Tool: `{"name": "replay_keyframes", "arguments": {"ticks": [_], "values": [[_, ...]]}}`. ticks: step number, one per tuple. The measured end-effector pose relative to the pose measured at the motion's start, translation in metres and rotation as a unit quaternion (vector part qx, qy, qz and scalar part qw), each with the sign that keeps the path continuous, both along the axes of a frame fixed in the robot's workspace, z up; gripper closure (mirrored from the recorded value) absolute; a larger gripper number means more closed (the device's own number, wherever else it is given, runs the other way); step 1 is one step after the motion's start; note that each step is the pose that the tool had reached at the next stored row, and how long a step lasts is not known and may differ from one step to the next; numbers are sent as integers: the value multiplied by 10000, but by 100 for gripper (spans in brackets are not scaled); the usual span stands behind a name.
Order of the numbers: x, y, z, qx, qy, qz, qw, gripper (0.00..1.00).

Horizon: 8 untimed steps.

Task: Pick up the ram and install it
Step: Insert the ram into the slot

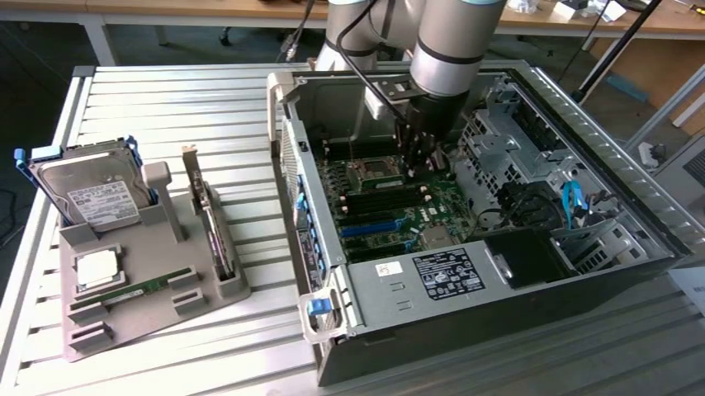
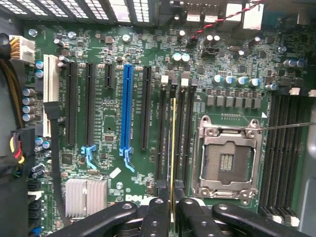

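Open tower case (image 1: pixel 364 351) lies on its side on a slatted table (image 1: pixel 165 99), with the side panel off. Green motherboard (image 2: pixel 148 168) inside, with an empty CPU socket (image 2: pixel 228 158). Gripper (image 2: pixel 173 195) is down inside the case, jaws nearly together and pinching the ram (image 2: pixel 173 143) edge-on. The ram is lined up along the black memory slots (image 2: pixel 162 133) just beside the socket, on the side toward the blue expansion slot (image 2: pixel 128 103). Seated or not: cannot tell.

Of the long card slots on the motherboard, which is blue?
The blue slot, with black slots on both sides; the others are black, except one white slot at the row's end.
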State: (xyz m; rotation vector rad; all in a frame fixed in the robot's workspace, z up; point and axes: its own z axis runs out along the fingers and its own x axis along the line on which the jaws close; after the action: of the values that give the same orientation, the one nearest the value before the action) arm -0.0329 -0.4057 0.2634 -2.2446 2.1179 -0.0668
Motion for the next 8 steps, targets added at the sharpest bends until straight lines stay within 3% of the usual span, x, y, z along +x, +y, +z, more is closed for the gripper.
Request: {"name": "replay_keyframes", "arguments": {"ticks": [8], "values": [[-74, -25, -66, -15, -1, 1, 10000, 85]]}}
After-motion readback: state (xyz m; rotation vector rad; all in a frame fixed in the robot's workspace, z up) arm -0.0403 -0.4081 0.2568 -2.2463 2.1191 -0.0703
